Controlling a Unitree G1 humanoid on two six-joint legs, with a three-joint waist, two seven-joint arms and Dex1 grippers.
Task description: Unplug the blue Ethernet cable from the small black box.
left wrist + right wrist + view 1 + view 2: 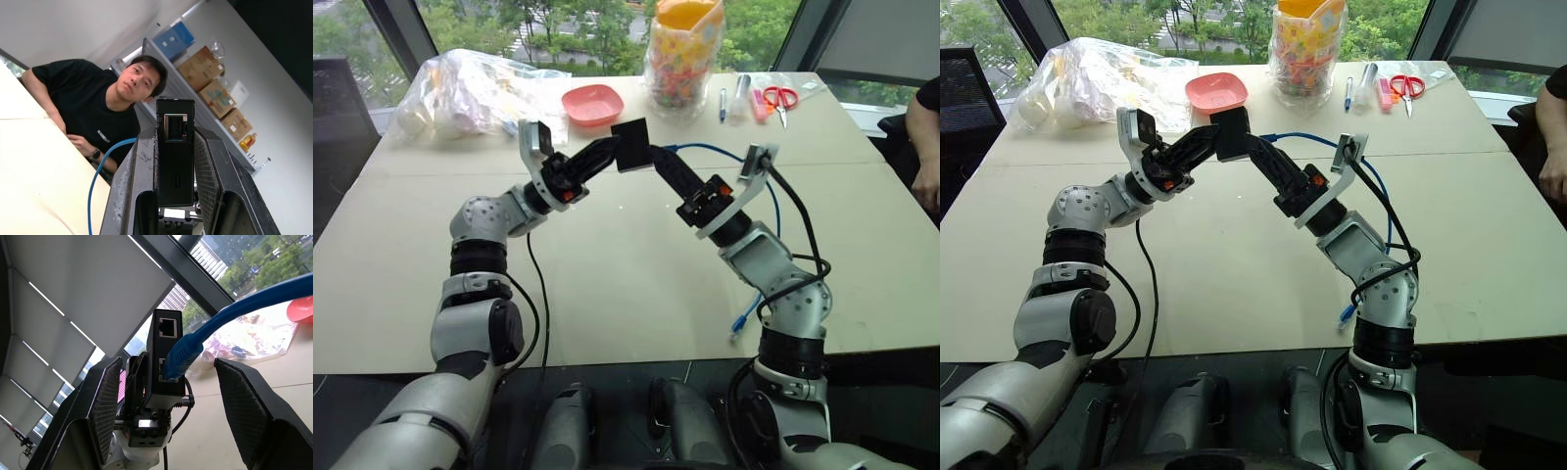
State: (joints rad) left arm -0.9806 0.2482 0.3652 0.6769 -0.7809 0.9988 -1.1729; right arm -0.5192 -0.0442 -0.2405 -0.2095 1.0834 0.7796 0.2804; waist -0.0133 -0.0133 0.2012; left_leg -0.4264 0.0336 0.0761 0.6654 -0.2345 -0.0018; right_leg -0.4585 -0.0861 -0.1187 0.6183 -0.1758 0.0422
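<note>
Blue Ethernet cable (188, 350) sits plugged into the small black box (165, 357), as I see from the right wrist; head views hide that joint. My left gripper (607, 149) clamps the box above the table (607, 284). My right gripper's (166, 396) fingers stand apart, flanking the plug without touching.

Blue Ethernet cable (234, 308), matte-black box (164, 357), pink bowl (592, 103)
</note>
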